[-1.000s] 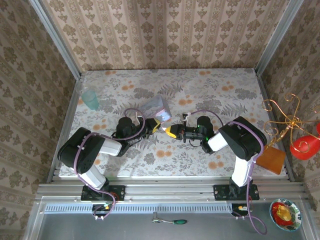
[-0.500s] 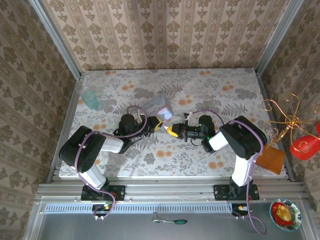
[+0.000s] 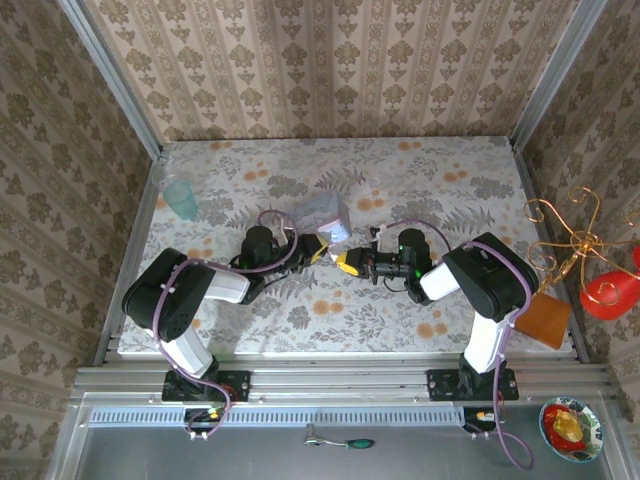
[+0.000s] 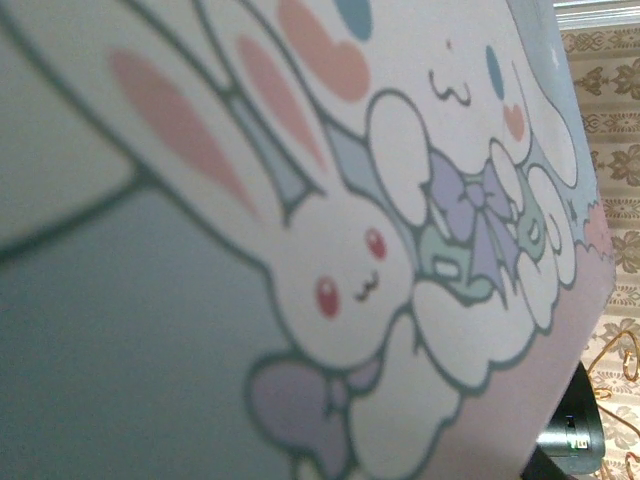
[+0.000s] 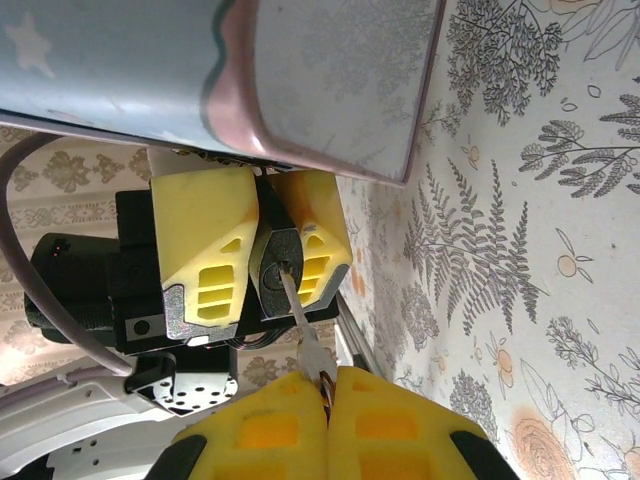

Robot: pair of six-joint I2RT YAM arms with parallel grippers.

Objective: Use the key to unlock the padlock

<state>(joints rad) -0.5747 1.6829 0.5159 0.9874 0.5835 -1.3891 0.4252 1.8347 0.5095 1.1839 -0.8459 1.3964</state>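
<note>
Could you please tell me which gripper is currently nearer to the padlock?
Left. The left gripper is clamped directly on the padlock. The right gripper stands back from it, holding the key, and only the key's tip reaches the padlock.

Pale blue box (image 3: 325,212) ctr, teal cup (image 3: 181,198) far L.

Top external: high, behind the arm bases (image 3: 205,385), facing down and forward; far off; takes in the whole worktop (image 3: 430,180) and the walls (image 3: 330,70)
Left wrist: hard against the printed face of the box (image 4: 300,200), blurred; strip of wall at right edge
Right wrist: close, low over the worktop, looking along the right gripper (image 5: 328,385) to the left gripper (image 5: 262,245), box above
Shared: box in all three; left gripper and worktop in top and right wrist views
</note>
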